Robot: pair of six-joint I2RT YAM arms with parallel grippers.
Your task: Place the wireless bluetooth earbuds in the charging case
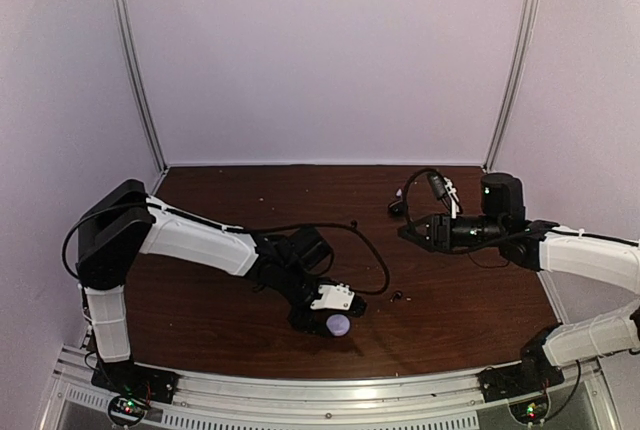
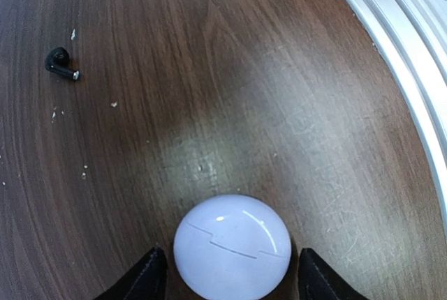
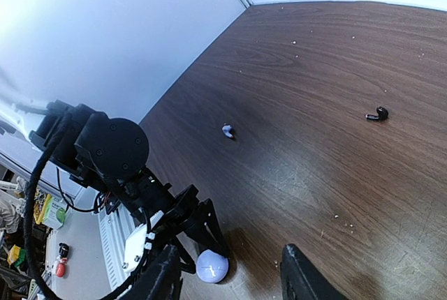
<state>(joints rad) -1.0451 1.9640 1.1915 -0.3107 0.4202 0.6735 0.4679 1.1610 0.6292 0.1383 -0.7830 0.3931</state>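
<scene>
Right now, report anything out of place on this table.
The round case looks shut along its seam, while a black earbud and a pale earbud lie loose on the table, apart from it. A few pale crumbs are scattered around too.

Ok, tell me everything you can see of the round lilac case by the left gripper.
The case is a small, glossy, pale lilac-white round shell, plastic by its look, with a stepped seam line across it. It looks shut. It rests on the dark wood table near its front edge, between the fingers of the left gripper. A sliver of table shows on either side, so they seem not to touch it.
</scene>
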